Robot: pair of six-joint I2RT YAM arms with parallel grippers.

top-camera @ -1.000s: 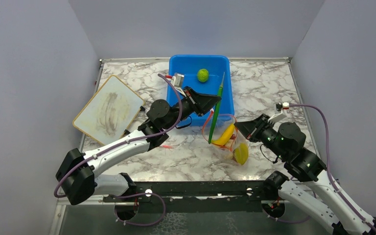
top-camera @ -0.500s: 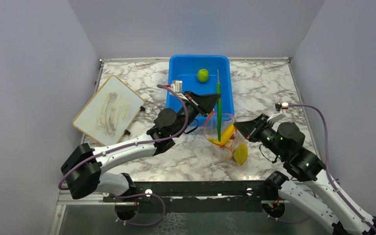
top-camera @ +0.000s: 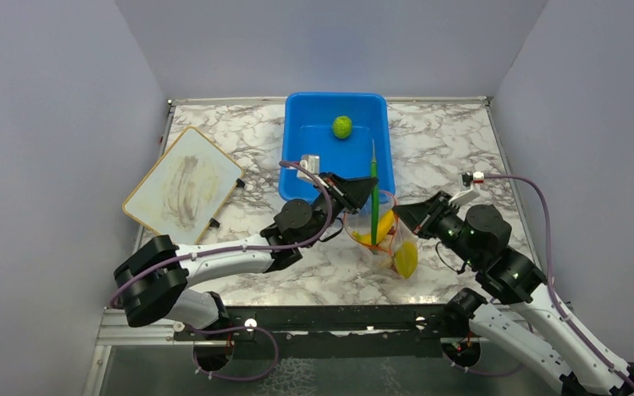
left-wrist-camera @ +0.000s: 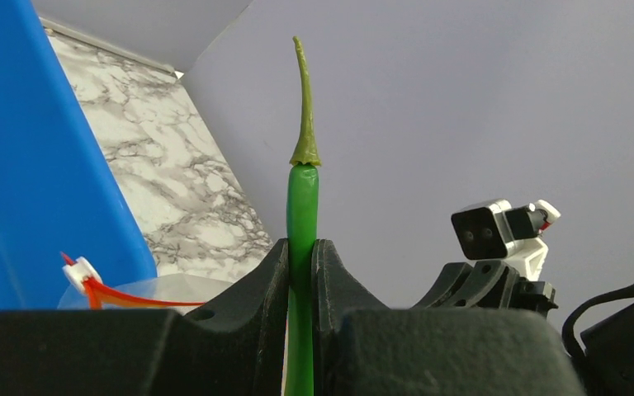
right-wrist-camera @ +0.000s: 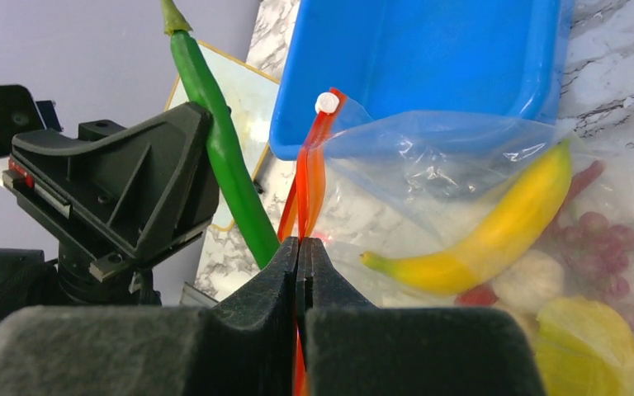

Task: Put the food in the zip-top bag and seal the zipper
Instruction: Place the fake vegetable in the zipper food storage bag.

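Note:
My left gripper [top-camera: 370, 188] is shut on a long green chili [top-camera: 374, 198] and holds it upright over the open mouth of the clear zip-top bag [top-camera: 386, 243]; the chili's lower end is inside the mouth. In the left wrist view the chili [left-wrist-camera: 303, 190] is clamped between the jaws. My right gripper [right-wrist-camera: 299, 244] is shut on the bag's orange-red zipper [right-wrist-camera: 312, 165] and holds the mouth up. Inside the bag lie a banana [right-wrist-camera: 495, 223], purple grapes [right-wrist-camera: 603, 239], garlic [right-wrist-camera: 528, 276], a red piece [right-wrist-camera: 476, 295] and a starfruit [right-wrist-camera: 586, 338]. A green lime [top-camera: 343, 126] sits in the blue tub [top-camera: 289, 144].
The blue tub stands just behind the bag, its near wall [right-wrist-camera: 429, 58] touching the bag's mouth. A framed board [top-camera: 183, 186] lies at the left of the marble table. Grey walls close in both sides and the back.
My left gripper has moved down with the green chili. The chili has turned from slanted to upright and come down into the bag's mouth. The right gripper has held still.

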